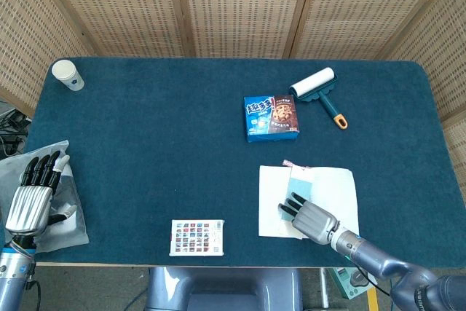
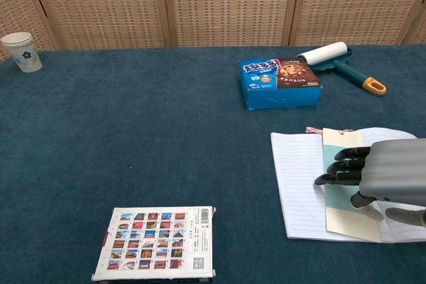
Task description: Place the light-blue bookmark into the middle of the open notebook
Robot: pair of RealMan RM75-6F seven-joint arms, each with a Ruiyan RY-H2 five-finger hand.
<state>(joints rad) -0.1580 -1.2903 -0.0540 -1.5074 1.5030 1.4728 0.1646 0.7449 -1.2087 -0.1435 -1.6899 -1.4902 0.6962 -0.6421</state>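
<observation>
The open notebook (image 2: 296, 184) (image 1: 271, 202) lies flat near the table's front right. The light-blue bookmark (image 2: 339, 154) (image 1: 298, 182), cream-edged with a pink string at its top, lies lengthwise along the notebook's middle. My right hand (image 2: 383, 174) (image 1: 309, 216) rests on the bookmark's middle, dark fingers stretched over it and thumb against its lower part. That part is partly hidden under the hand. My left hand (image 1: 35, 194) sits far off at the table's left front corner, fingers spread and holding nothing.
A blue cookie box (image 1: 271, 116) (image 2: 279, 82) and a lint roller (image 1: 317, 87) (image 2: 333, 56) lie behind the notebook. A paper cup (image 1: 67, 74) stands at the far left corner. A sticker card (image 1: 196, 237) lies at the front centre. Grey plastic (image 1: 69, 216) lies under my left hand.
</observation>
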